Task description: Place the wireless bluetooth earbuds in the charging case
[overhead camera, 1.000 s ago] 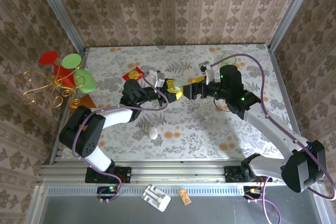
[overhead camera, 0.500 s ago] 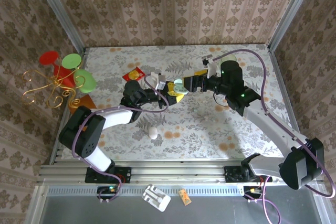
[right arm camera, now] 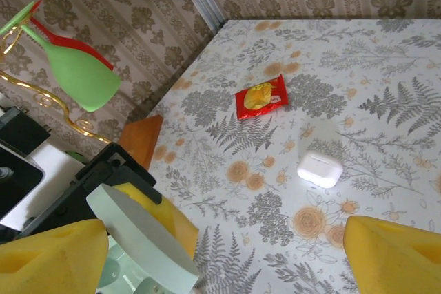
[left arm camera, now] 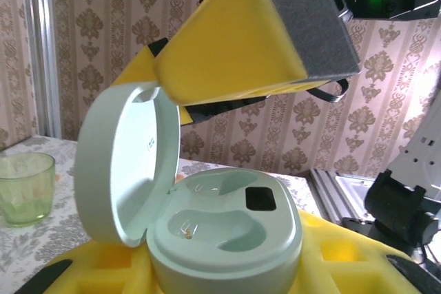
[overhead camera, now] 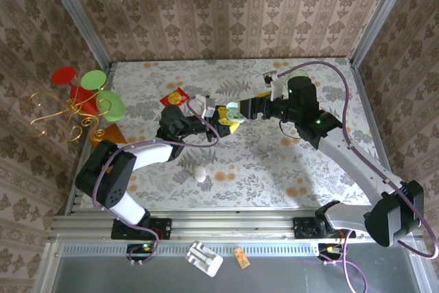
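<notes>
Left wrist view is giving us the best seat. The charging case (left arm camera: 227, 232) is sitting clamped between the yellow fingers of the left gripper (left arm camera: 220, 273), and its lid (left arm camera: 127, 163) is standing open on the hinge at the left. Both moulded wells are looking empty. A tiny gold speck (left arm camera: 189, 234) is glinting in the nearer one, which I'm reading as a contact, and a dark square opening is showing toward the back. So the opening is done, and by my judgement the seating of the wireless bluetooth earbuds is all ahead; where they are lying I cannot tell. The right gripper (right arm camera: 220, 259) is hanging over the case with its fingers spread wide, gripping nothing, and one yellow finger (left arm camera: 241, 39) is hovering just above the lid. From the top external view, the two grippers are meeting above the middle of the table (overhead camera: 274, 162). Off to the side a green glass (left arm camera: 24, 187) is standing on the table, looking empty.
</notes>
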